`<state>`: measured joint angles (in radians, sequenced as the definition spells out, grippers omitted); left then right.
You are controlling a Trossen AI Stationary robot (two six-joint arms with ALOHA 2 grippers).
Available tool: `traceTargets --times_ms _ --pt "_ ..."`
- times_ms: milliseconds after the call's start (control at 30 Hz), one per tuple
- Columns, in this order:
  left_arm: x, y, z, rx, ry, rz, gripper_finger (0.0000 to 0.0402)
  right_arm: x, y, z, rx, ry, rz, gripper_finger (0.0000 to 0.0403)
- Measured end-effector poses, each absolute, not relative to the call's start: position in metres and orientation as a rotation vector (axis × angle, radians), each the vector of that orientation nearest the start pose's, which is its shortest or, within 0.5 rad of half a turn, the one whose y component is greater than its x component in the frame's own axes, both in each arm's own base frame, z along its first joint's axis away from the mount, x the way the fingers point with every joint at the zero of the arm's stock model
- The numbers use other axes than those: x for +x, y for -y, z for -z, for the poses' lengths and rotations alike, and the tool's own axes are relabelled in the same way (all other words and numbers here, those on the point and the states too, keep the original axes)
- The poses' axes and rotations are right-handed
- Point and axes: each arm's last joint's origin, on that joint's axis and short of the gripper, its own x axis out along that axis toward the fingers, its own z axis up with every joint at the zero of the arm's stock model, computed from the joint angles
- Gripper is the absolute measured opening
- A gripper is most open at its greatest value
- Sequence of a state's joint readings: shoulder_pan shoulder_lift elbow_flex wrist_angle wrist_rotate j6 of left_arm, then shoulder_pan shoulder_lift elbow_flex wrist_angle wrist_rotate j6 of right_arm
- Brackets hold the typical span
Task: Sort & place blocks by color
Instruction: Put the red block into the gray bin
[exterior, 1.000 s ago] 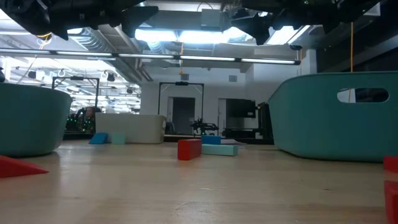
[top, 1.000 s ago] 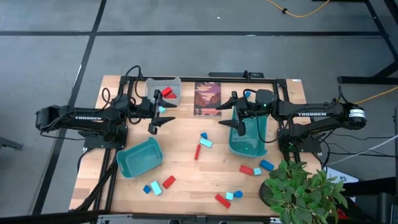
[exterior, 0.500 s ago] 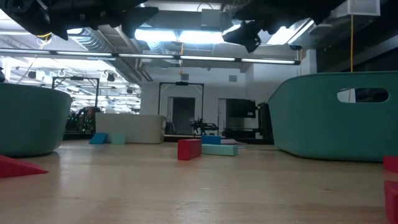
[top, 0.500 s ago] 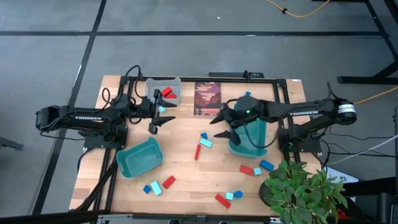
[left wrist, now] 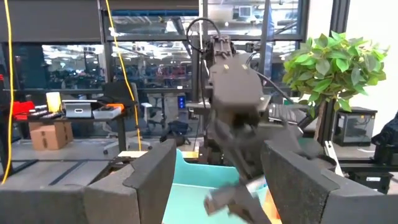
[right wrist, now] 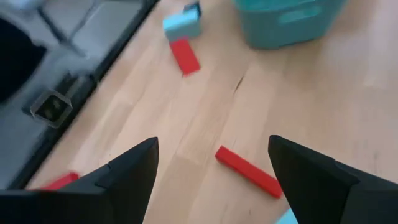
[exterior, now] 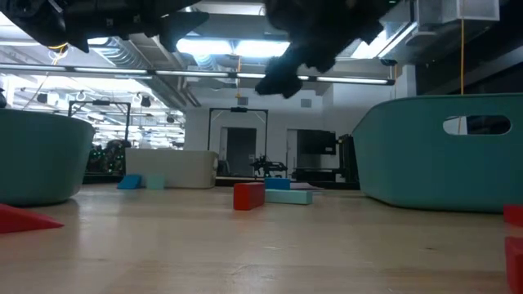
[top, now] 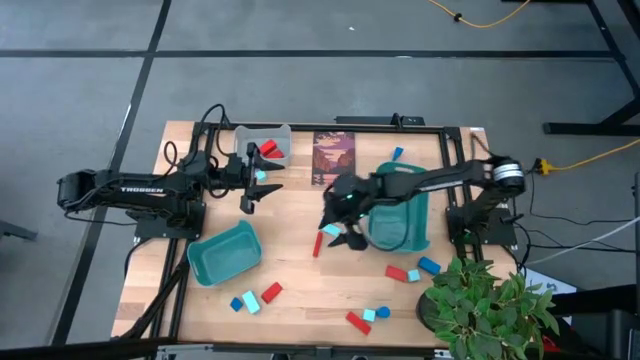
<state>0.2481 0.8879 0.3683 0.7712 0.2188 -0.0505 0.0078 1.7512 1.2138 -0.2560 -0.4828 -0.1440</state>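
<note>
Red blocks [top: 268,150] in grey bin [top: 284,133]; both grippers' fingers wide, empty.

Two arms, matte black, built of tubular links and boxy joints.

Left arm [top: 140,190], left of frame in the high view: white "TROSSEN" lettering along the long link; loose black cables loop off its wrist toward upper centre. Left tool [top: 252,200]: two dark, angular, wedge-shaped fingers [left wrist: 149,180], flat-faced, seen lower frame in its wrist view.

Right arm [top: 440,180], right of centre in the high view: same black finish, with a silver-grey ring at the joint near the right counter edge. Right tool [top: 338,232]: black fingers [right wrist: 130,168], broad and triangular, matte, in the lower corners of its wrist view.
</note>
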Motion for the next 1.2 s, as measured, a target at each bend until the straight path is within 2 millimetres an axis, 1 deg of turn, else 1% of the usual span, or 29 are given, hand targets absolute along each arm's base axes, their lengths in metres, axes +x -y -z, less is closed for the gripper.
traceTargets --times_ms 133,233,467,700,833,967,1200 --pt "0.185 -0.040 -0.263 0.008 0.246 -0.023 0.0229 0.395 -0.025 -0.210 -0.016 -0.808 -0.576 0.0307" --pt "0.185 -0.040 -0.263 0.004 0.246 -0.023 0.0229 0.406 -0.029 -0.201 -0.071 -0.821 -0.613 0.0307" --pt "0.185 -0.040 -0.263 -0.014 0.246 -0.020 0.0229 0.414 -0.028 -0.167 -0.278 -0.886 -0.618 0.0307" --pt "0.185 -0.040 -0.263 -0.014 0.246 -0.020 0.0229 0.418 -0.026 -0.138 -0.415 -0.940 -0.625 0.0307" --pt "0.185 -0.040 -0.263 -0.014 0.246 -0.020 0.0229 0.421 -0.026 -0.125 -0.424 -0.951 -0.634 0.0307" --pt "0.185 -0.040 -0.263 -0.014 0.246 -0.021 0.0229 0.423 -0.026 -0.118 -0.412 -0.953 -0.647 0.0304" --pt "0.185 -0.040 -0.263 -0.013 0.246 -0.021 0.0229 0.423 -0.026 -0.114 -0.404 -0.956 -0.658 0.0266"
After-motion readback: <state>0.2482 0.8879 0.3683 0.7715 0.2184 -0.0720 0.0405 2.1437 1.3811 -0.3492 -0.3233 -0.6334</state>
